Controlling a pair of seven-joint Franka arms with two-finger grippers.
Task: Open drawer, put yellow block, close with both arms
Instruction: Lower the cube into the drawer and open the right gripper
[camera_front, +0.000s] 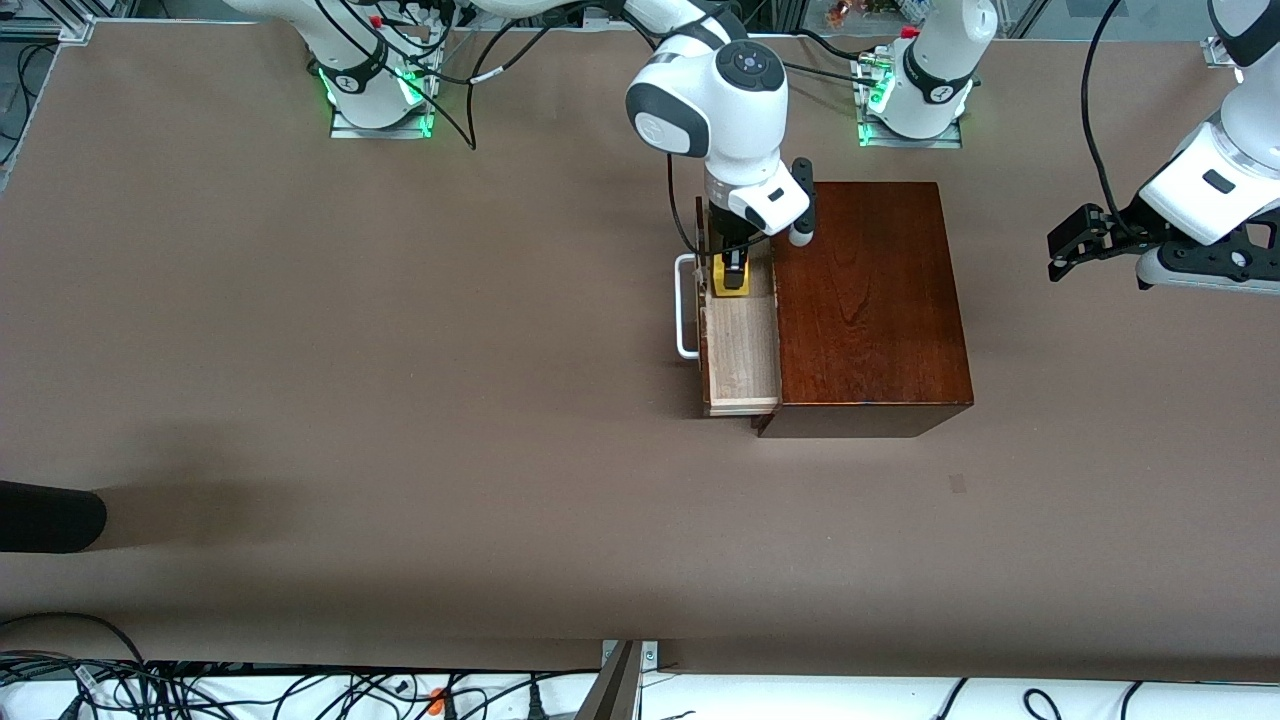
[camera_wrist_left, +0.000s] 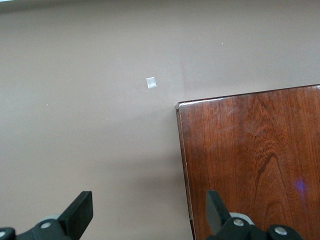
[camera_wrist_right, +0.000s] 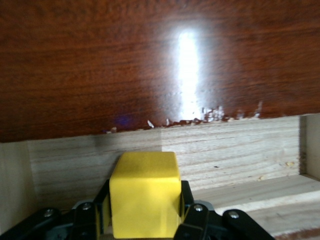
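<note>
right gripper (camera_wrist_right: 144, 220) pinches the yellow block (camera_wrist_right: 145, 192) between its jaws, low inside the open drawer (camera_front: 742, 350), so a release should drop it in. wooden box (camera_front: 868, 300) just past the jaws. left gripper (camera_wrist_left: 150, 212) waits spread high beside the box.

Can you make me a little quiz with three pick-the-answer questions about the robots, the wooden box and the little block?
1. Where is the small bright yellow cube?
A. on the brown table
B. held over the open pale-wood drawer
C. on top of the glossy dark-brown wooden box

2. What colour is the drawer's U-shaped bar handle?
A. white
B. black
C. red

3. How are the left gripper's jaws?
A. shut on the cube
B. shut on the handle
C. open, holding nothing

Answers:
1 B, the right gripper holds the cube over the tray.
2 A, the bar looks white against the table.
3 C, its jaws stand apart in the air by the box's edge.
</note>
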